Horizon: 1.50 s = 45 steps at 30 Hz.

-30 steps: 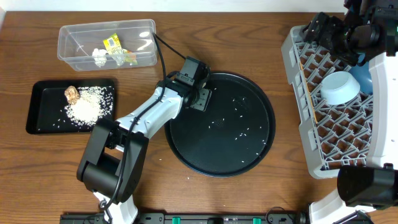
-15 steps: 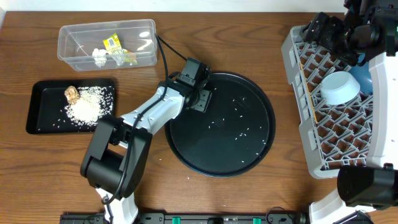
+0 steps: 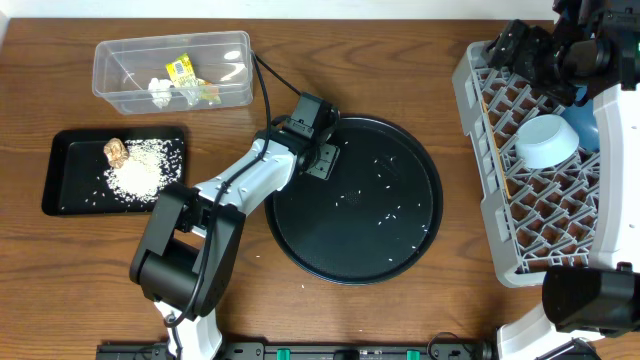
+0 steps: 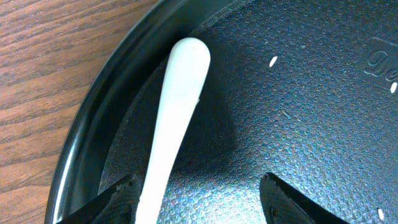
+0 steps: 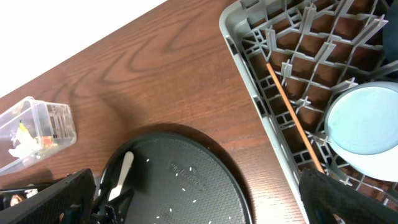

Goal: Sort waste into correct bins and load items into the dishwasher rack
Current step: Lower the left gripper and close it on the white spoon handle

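Left hand (image 4: 200, 186) open, white utensil handle (image 4: 177, 106) between fingers, round black tray (image 4: 311, 124) beneath; right hand (image 5: 199, 193) wide open, dishwasher rack (image 5: 249, 37) rightward.

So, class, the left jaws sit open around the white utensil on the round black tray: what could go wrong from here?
1. The white utensil lies off-centre between the left jaws, close beside the round black tray's raised rim. Closing might pinch the rim or skid the handle away.
2. Loose rice grains dot the tray. A nudge could scatter them onto the wooden table.
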Available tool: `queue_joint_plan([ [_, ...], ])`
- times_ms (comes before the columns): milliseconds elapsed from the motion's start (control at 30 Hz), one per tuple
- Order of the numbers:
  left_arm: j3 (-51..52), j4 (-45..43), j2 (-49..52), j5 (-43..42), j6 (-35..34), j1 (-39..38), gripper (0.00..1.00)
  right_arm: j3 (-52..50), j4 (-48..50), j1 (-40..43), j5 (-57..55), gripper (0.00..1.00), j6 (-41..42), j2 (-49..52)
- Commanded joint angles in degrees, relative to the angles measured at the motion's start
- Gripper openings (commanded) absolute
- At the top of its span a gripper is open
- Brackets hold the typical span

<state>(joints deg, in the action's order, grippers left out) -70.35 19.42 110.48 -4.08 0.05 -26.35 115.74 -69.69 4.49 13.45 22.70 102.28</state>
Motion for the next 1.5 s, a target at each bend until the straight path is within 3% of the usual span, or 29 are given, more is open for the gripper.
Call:
queue_joint_plan([
  [0, 0.02, -0.04, 1.38, 0.63, 0.83, 0.28, 0.64, -0.04, -0.22, -0.39, -0.15, 0.99, -0.92, -0.24],
  [667, 0.02, -0.20, 3.37, 0.42, 0.79, 0.28, 0.63, -0.04, -0.22, -0.39, -0.17, 0.99, -0.92, -0.24],
  [833, 0.00, 1.29, 3.23, -0.09, 0.70, 0.28, 0.42, -0.04, -0.22, -0.39, -0.17, 0.99, -0.92, -0.24],
  [933, 0.00, 1.73, 3.21, -0.87, 0.26, 0.28, 0.39, -0.04, -0.22, -0.39, -0.17, 0.99, -0.92, -0.24],
  [1033, 0.00, 2.21, 3.21, -2.01, 0.00, 0.28, 0.23, -0.04, -0.22, -0.39, -0.17, 0.99, -0.92, -0.24],
  [1167, 0.00, 2.58, 3.21, -2.40, -0.13, 0.28, 0.19, -0.04, -0.22, -0.39, -0.17, 0.99, -0.92, -0.24],
  [1233, 0.00, 2.78, 3.21, -2.60, -0.15, 0.28, 0.07, -0.04, -0.22, -0.39, -0.17, 0.99, -0.92, -0.24],
  [1467, 0.00, 3.02, 2.89, -3.02, -1.44, 0.28, 0.06, -0.04, -0.22, -0.39, -0.15, 0.99, -0.92, -0.24],
])
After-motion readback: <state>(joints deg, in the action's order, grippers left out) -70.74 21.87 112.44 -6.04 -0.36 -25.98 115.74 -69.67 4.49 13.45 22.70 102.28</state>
